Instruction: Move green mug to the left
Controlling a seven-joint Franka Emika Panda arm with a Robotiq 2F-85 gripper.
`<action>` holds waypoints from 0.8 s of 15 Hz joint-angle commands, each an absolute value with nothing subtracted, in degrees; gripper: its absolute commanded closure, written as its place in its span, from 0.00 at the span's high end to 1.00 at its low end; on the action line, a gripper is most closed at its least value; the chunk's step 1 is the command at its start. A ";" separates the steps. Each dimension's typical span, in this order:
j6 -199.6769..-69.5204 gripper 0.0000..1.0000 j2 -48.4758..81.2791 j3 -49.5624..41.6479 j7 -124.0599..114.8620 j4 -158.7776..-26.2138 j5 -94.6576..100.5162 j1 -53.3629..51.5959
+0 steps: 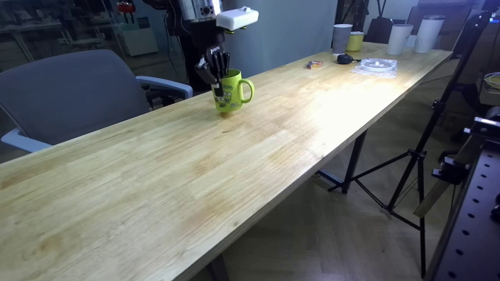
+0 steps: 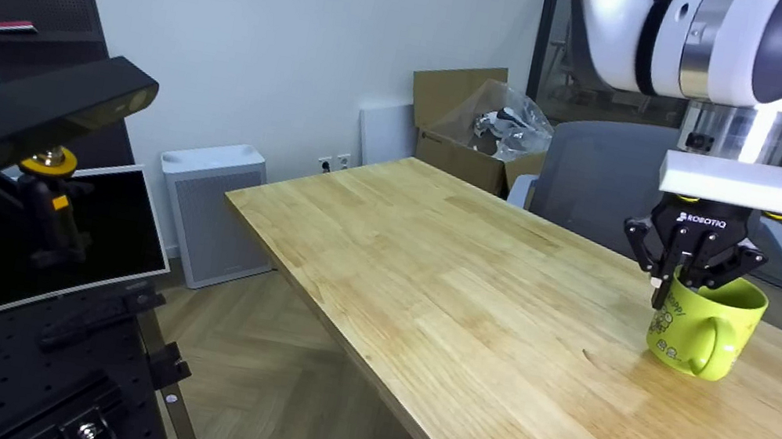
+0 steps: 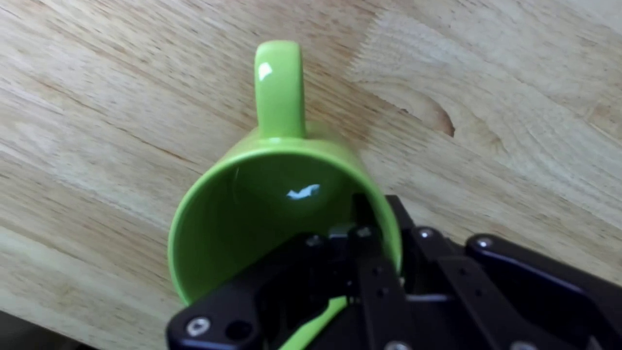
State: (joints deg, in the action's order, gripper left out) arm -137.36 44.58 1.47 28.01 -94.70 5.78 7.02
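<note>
- Far left, in an exterior view, an office chair [image 1: 78, 97] by the table [image 1: 175, 168].
- Upper middle: the grasp looks made to me, so carrying should come next, a steady leftward move with the hold kept firm.
- There the arm [image 1: 195, 9] reaches down, gripper [image 1: 221, 86] pointing almost straight at the table, fingers [image 1: 219, 92] pinching the wall of the green mug [image 1: 235, 93], one inside, one outside.
- The mug's handle [image 1: 251, 91] points right; whether its base touches the table, I can't tell.
- Upper right, well apart: a grey tumbler [image 1: 341, 40] and a yellowish cup [image 1: 355, 42].
</note>
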 commanded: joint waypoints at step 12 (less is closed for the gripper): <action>-136.25 0.02 41.43 4.23 25.44 -94.20 6.15 4.17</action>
